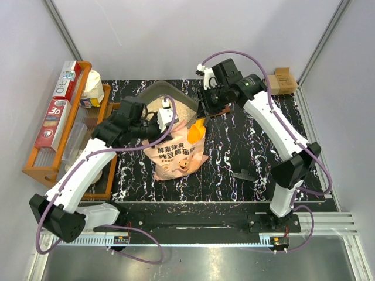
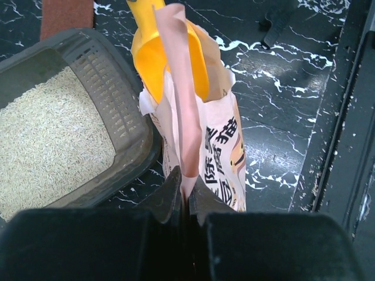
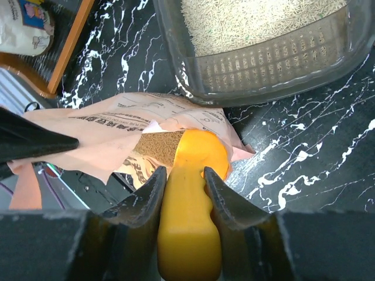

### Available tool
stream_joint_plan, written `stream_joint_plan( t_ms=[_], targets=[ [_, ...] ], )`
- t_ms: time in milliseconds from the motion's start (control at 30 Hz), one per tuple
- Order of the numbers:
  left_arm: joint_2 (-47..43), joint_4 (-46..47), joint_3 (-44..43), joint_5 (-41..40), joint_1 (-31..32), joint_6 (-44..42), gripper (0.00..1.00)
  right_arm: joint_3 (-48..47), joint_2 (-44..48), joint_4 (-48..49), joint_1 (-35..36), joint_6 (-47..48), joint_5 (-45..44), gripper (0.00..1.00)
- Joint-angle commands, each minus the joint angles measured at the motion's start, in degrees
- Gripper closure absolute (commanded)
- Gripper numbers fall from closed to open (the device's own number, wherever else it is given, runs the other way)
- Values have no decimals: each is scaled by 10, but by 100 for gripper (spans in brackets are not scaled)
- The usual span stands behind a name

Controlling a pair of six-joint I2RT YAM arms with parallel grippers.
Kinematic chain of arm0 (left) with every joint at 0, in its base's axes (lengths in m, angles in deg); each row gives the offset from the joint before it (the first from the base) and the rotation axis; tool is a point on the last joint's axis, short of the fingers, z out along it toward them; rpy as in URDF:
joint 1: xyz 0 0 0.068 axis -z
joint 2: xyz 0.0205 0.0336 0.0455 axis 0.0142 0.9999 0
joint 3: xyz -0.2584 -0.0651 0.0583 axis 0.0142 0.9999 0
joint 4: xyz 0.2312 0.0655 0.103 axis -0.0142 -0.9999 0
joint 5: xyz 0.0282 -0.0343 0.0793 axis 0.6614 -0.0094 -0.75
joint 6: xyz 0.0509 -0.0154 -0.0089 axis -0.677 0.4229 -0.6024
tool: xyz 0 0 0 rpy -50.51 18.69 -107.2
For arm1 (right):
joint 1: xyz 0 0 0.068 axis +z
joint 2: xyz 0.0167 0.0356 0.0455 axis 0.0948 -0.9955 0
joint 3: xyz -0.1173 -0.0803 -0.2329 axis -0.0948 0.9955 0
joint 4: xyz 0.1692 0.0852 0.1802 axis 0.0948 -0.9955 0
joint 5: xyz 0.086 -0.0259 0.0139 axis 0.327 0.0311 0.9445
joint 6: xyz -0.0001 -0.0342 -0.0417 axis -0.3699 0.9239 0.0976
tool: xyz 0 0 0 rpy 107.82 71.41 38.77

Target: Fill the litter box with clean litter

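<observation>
The dark grey litter box (image 1: 153,91) stands at the back centre, partly filled with pale clean litter (image 2: 47,140). In front of it a pink printed bag (image 1: 179,153) stands open. My left gripper (image 2: 188,188) is shut on the bag's top edge (image 2: 183,105) and holds it up. My right gripper (image 3: 184,178) is shut on the handle of a yellow-orange scoop (image 3: 188,222). The scoop's bowl (image 3: 202,153) sits in the bag's mouth, beside brownish granules (image 3: 161,146) inside the bag. The box's mesh wall (image 3: 275,61) lies just beyond the bag.
An orange wooden rack (image 1: 35,167) with foil boxes (image 1: 58,111) and a white pouch (image 1: 94,86) lines the left side. A cardboard box (image 1: 284,79) sits back right. A small black part (image 1: 243,174) lies on the marbled tabletop (image 1: 246,146).
</observation>
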Motion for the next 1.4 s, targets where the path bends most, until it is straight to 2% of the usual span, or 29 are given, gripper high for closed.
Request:
stream_joint_plan(
  t_ms=[0,33,167,233,300,533,767,1000,1200,1367],
  targets=[
    [-65,161,46,-6,0,79,100,-66,-20,16,17,-46,-128,100],
    [-77,196,54,-20,1,91,100,-72,-26,14,23,-57,-156,100],
    [-79,230,74,-82,1,90,100,-62,-30,21,45,-35,-205,100],
    [-62,212,55,-85,1,113,100,-57,-25,22,52,-26,-207,100],
    [-51,197,27,-50,2,116,100,-37,-15,30,64,-24,-227,100],
    [-59,210,13,-21,4,178,100,134,51,86,71,-87,-293,100],
    [-102,243,68,-42,5,212,100,252,68,139,81,-112,-267,100],
    [-123,249,90,-60,2,205,100,247,4,150,82,-151,-195,100],
    [-117,244,88,-46,1,214,100,215,-37,172,82,-200,-58,100],
    [-114,252,88,-53,0,212,100,225,-39,207,72,-231,74,100]
  ],
)
